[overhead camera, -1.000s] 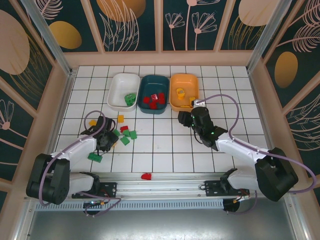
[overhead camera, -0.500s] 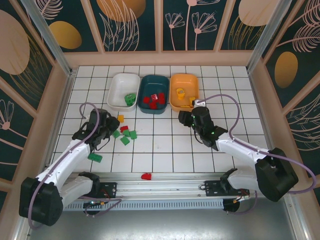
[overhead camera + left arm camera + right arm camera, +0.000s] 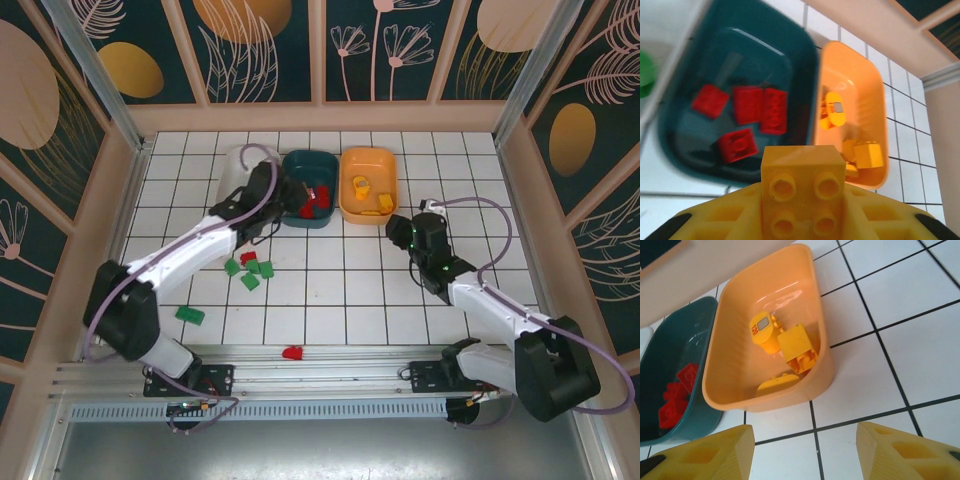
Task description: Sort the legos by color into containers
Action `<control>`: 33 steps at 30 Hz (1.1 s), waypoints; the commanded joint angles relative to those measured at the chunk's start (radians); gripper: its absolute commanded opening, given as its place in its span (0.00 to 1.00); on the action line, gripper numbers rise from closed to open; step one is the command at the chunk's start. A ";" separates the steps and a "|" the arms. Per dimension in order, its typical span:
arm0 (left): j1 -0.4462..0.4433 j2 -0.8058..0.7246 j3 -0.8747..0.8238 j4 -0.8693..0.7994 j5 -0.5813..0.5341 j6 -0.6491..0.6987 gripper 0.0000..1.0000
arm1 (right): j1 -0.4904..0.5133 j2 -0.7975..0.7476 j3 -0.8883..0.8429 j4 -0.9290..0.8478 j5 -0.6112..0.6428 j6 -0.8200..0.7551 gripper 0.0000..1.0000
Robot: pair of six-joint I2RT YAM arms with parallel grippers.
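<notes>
Clock reference: directions are read in the top view, with 12 o'clock at the far wall.
Left gripper (image 3: 802, 212): closed on a yellow brick (image 3: 802, 170), which is clamped between the yellow fingers with its four studs turned toward the wrist camera.
Yellow brick position: it is held off the floor at the near side of the teal tray (image 3: 765, 35), with the orange tray (image 3: 715, 365) toward 2 o'clock of it.
Left arm: it is stretched from its base toward 1 o'clock, and much of the white tray (image 3: 230, 180) is covered by it.
Right gripper (image 3: 805, 440): the fingers are set well apart and nothing is held between them; it is hung over bare tiles just at 5 o'clock of the orange tray.
Tray order: white, teal and orange are lined up from 9 to 3 o'clock, side by side.
Teal tray contents: four red bricks (image 3: 760, 107) are lain on its bottom.
Orange tray contents: a round yellow piece (image 3: 761, 327) with a grey label, a square yellow block (image 3: 797, 342) apart from it, and a flat yellow piece (image 3: 777, 385) by the near wall.
White tray contents: a green piece (image 3: 644, 75) is seen at the edge of the left wrist view.
Loose on the tiled floor (image 3: 340, 300): a green cluster (image 3: 253, 266) of four bricks at 6 o'clock of the white tray, with a small red brick (image 3: 248, 257) at its far side.
Further loose pieces: a lone green brick (image 3: 189, 315) at 7 o'clock of the cluster, well apart, and a near red brick (image 3: 292, 352) by the base rail.
</notes>
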 commanded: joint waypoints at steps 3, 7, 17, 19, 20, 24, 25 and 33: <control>-0.041 0.170 0.168 0.096 0.013 0.122 0.38 | -0.020 -0.017 -0.030 0.035 0.001 0.037 0.57; -0.058 0.312 0.315 0.110 0.065 0.143 0.38 | -0.022 -0.013 -0.029 0.040 -0.008 0.034 0.58; -0.092 0.634 0.657 -0.003 0.127 0.144 0.41 | -0.028 -0.031 -0.027 0.029 -0.018 0.023 0.58; -0.091 0.646 0.662 -0.009 0.125 0.143 0.43 | -0.029 -0.029 -0.027 0.030 -0.023 0.022 0.58; -0.092 0.646 0.658 -0.005 0.123 0.142 0.44 | -0.028 -0.028 -0.027 0.030 -0.025 0.021 0.58; -0.092 0.672 0.667 -0.031 0.124 0.125 0.47 | -0.030 -0.030 -0.027 0.029 -0.030 0.019 0.58; -0.091 0.681 0.674 -0.040 0.127 0.118 0.48 | -0.030 -0.030 -0.025 0.029 -0.031 0.019 0.58; -0.092 0.536 0.564 0.004 0.041 0.142 0.54 | -0.028 -0.049 -0.024 0.027 -0.051 0.010 0.58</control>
